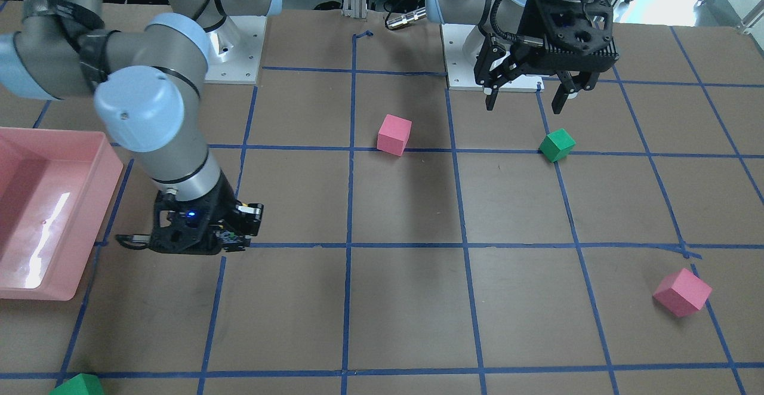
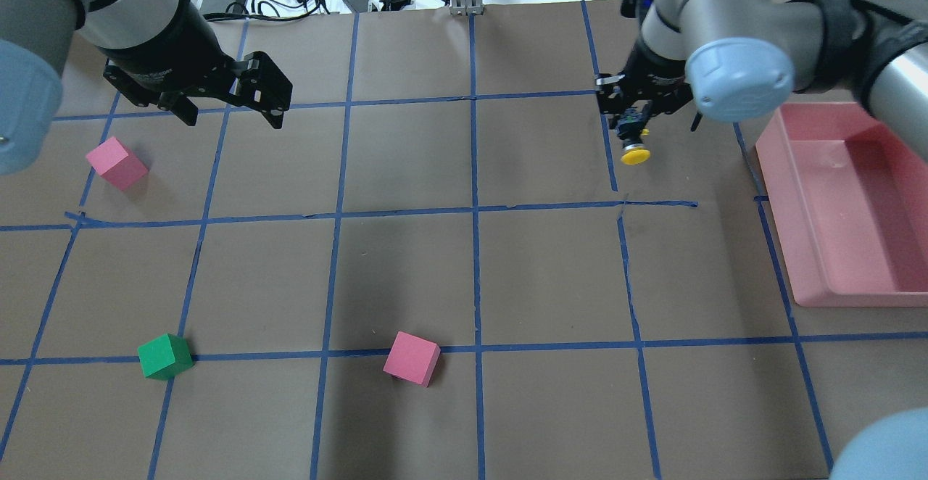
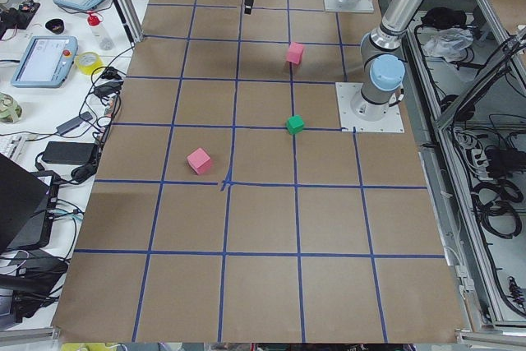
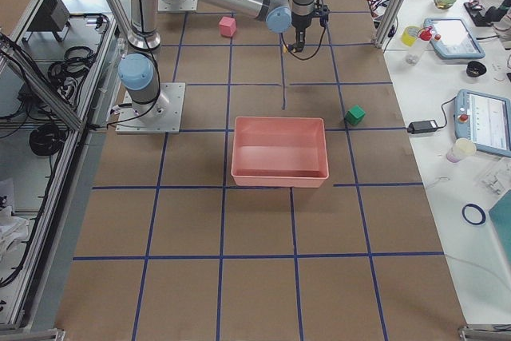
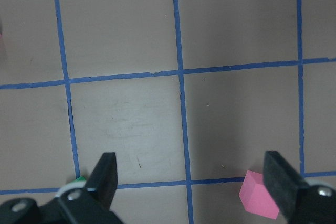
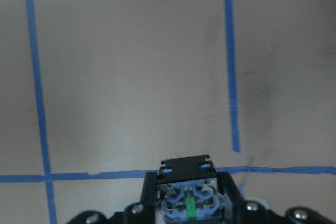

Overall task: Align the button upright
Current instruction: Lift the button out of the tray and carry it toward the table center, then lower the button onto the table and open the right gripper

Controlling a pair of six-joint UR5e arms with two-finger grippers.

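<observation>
My right gripper (image 2: 632,130) is shut on the button (image 2: 635,152) and holds it above the table, beside the pink tray. The button's yellow cap points sideways out of the fingers, toward my base. In the right wrist view its grey-blue base block (image 6: 187,202) sits between the fingers and faces the camera; the cap is hidden there. In the front-facing view the right gripper (image 1: 230,241) hangs low and the button is mostly hidden. My left gripper (image 2: 232,114) is open and empty above the table. It also shows in the front-facing view (image 1: 525,104) and the left wrist view (image 5: 191,167).
A pink tray (image 2: 812,248) lies on the table's right side. A pink cube (image 2: 116,163) lies near my left gripper. A green cube (image 2: 165,356) and another pink cube (image 2: 412,358) lie nearer my base. One more green cube (image 1: 77,386) sits at the far edge.
</observation>
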